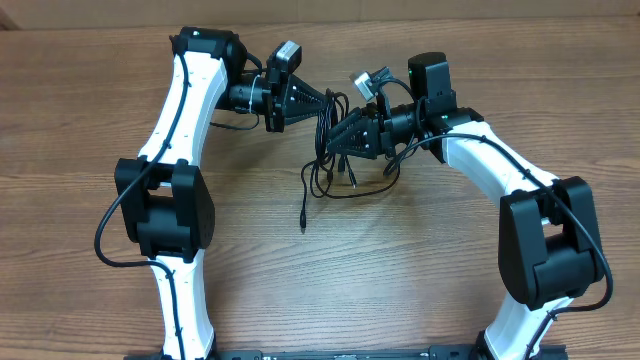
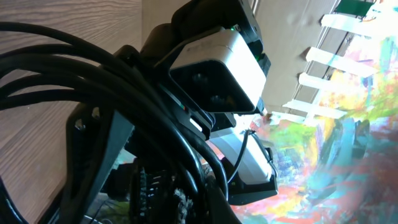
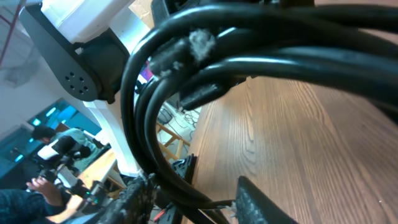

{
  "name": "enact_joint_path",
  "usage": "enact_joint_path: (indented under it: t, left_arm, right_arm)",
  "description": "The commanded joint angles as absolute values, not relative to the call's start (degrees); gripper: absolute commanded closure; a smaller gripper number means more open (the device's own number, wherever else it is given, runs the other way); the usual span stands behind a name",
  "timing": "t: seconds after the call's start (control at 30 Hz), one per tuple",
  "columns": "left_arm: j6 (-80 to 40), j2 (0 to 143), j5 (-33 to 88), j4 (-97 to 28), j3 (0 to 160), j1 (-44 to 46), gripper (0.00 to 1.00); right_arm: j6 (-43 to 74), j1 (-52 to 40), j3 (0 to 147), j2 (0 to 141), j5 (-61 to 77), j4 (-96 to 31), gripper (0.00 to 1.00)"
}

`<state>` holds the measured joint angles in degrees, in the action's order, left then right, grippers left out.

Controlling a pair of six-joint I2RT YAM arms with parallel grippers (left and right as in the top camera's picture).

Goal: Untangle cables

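While the left gripper (image 1: 322,100) is pinched shut on the top of the cables (image 1: 322,168), the black bundle sits between both grippers, its loose loops and one plug end trailing toward the near side of the wooden table (image 1: 400,270); just right, the right gripper (image 1: 334,143) has fingers (image 3: 264,205) partly apart around the strands

Left arm (image 1: 185,100) and right arm (image 1: 500,165) bend inward, tips close together. Left gripper (image 1: 324,100) points right, jaws closed. Right gripper (image 1: 336,142) points left, fingers (image 3: 261,202) apart.
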<state>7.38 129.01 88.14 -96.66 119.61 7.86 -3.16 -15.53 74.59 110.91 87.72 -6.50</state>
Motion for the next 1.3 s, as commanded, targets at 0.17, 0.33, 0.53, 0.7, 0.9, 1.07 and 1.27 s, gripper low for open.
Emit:
enact_joint_path:
  t: [0.17,0.33,0.53,0.7,0.9,1.07,1.27]
  left_arm:
    - [6.4,129.1,90.5,-96.2,120.1,8.6,0.96]
    - [6.4,129.1,90.4,-95.7,120.1,8.7,0.96]
    - [6.4,129.1,83.9,-94.2,120.1,8.6,0.96]
    - [6.4,129.1,73.3,-91.0,120.1,8.6,0.96]
    - [6.4,129.1,62.1,-89.7,120.1,8.6,0.67]
    - [8.1,129.1,59.2,-89.8,120.1,8.6,0.41]
    - [9.9,129.1,54.4,-89.8,120.1,8.8,0.31]
  right_arm:
    - [-3.2,-17.7,75.1,110.9,88.6,-4.8,0.53]
    - [-3.0,-17.9,75.1,110.9,88.6,-3.6,0.81]
    - [-2.7,-17.0,75.1,110.9,88.6,-3.5,0.96]
    - [0.3,-15.8,75.1,110.9,88.6,-3.5,0.96]
    - [4.7,-15.3,75.1,110.9,81.4,-5.3,0.96]
    - [8.8,-15.3,75.1,110.9,74.0,-7.0,0.96]
    - [18.8,-15.3,75.1,110.9,66.5,-7.0,0.96]
